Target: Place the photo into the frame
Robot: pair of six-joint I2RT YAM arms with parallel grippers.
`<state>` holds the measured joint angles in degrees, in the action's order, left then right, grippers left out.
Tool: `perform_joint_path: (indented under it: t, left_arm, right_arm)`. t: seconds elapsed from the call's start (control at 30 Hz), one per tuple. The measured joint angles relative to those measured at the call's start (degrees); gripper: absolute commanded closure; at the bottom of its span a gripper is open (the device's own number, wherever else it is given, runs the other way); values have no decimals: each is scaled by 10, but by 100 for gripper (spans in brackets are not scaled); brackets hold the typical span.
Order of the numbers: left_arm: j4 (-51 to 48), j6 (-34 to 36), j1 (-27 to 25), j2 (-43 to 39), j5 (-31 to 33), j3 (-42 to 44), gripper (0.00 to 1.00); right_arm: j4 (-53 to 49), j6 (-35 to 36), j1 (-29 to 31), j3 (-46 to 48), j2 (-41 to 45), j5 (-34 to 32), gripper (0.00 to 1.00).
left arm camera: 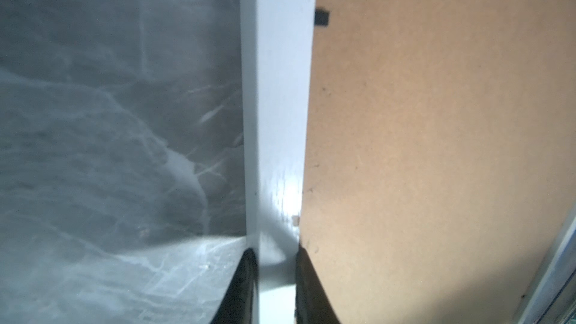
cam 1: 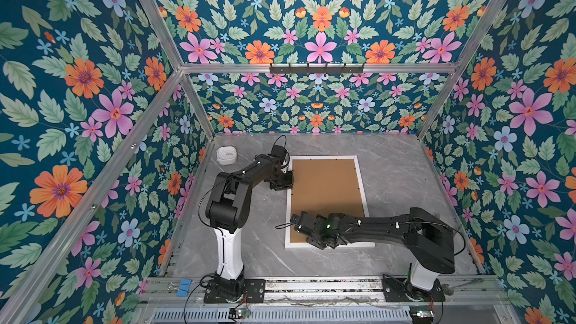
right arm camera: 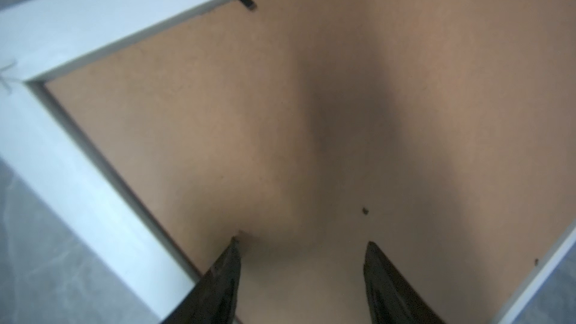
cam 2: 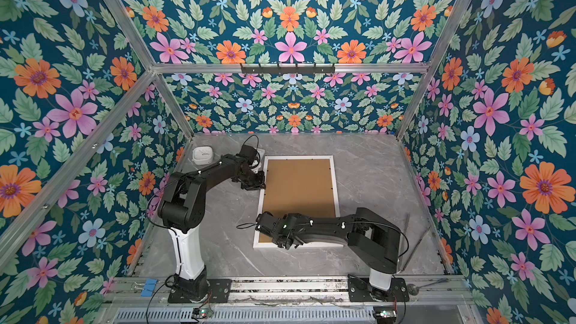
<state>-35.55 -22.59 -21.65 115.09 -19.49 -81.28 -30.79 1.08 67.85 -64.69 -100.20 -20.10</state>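
Steadying the frame (cam 1: 324,157) looks to be the step in hand. It lies back-up in the middle of the bench (cam 1: 405,182), long sides running from near edge to far edge, with the brown backing board (cam 1: 324,188) seated inside the white rim. The left claw (left arm camera: 274,254) is clenched on the rail facing the bench's left edge, one finger outside the rail and one inside against the board. The right claw (right arm camera: 303,241) is released, jaws spread wide, tips on or just above the board close to the frame's near-left corner; I cannot tell whether they touch. The photo shows in no view and no print is seen on the bench around the frame, so I judge it is either under the board or out of sight. A small black tab (left arm camera: 321,17) juts from the rail over the board's edge, and another tab (right arm camera: 246,1) shows ahead of the right claw. If the photo is inside, the next move calls for pressing the board flat and checking the tabs. If not, the tabs must be turned aside and the board lifted out.
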Motion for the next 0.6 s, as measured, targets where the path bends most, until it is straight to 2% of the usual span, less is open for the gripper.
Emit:
perform_joint_path:
  t: [0.17, 0.37, 0.6]
  left_arm:
    - [-33, 0, -2, -11, -12, -1, 61]
    - [-58, 2, -3, -60, -18, 1, 60]
    - [-60, 2, -3, -137, -21, 127, 61]
  right_arm:
    - [-12, -25, -13, -22, 40, 38, 34]
    - [-38, -77, -55, -35, 94, 77, 33]
    - [-69, -163, -116, -43, 122, 129, 32]
